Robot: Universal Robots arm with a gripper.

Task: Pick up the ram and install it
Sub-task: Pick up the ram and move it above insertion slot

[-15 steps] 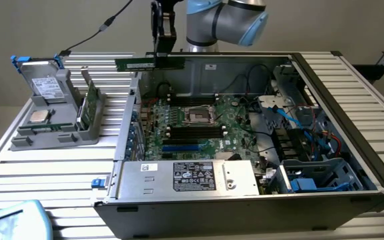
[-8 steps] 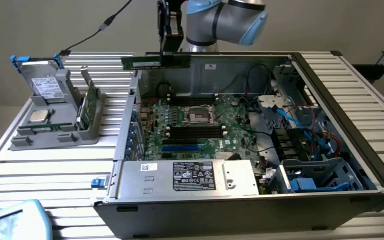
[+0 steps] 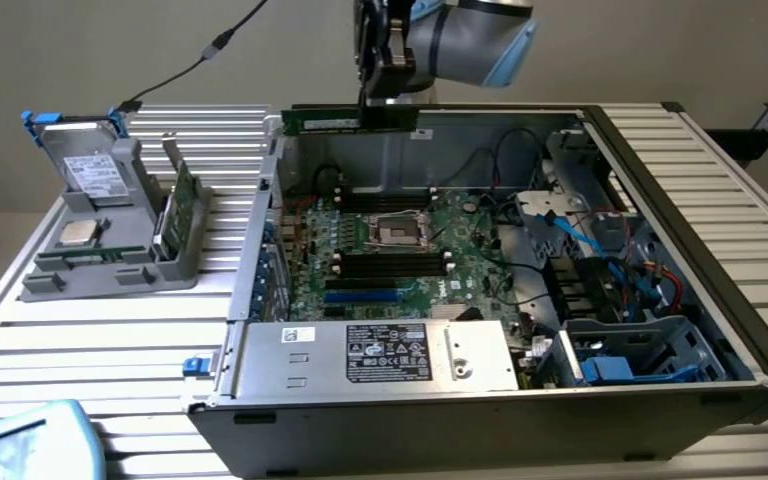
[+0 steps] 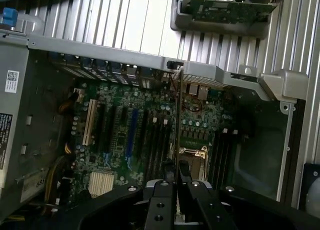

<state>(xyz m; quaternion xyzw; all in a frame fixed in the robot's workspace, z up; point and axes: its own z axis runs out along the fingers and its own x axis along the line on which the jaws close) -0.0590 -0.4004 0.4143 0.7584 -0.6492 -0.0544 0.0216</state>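
Ram gripped above the open computer case

Nearest in the exterior view, a smooth pale-blue curved object sits at the corner of the table, whose top is made of ribbed, light metal slats. On it lies the computer case, a black box with its side open. At its near end is a boxy silver power supply with a black printed label. Beyond that lies the green motherboard, dotted with small parts, with a square metal-framed processor socket flanked by long black memory slots. At the exterior view's right, a grey sheet-metal drive cage stands among blue cables.

At the exterior view's left, well apart from the case, a grey plastic holder carries a small square silver processor chip, an upright green expansion card and a metal hard drive with blue tabs.

Farther back, the gripper, black and angular, is clamped on the ram, a thin green stick held level in the air over the case's far wall, touching nothing else. In the wrist view the stick runs edge-on above the motherboard. The rounded grey arm rises behind, against a plain beige wall.
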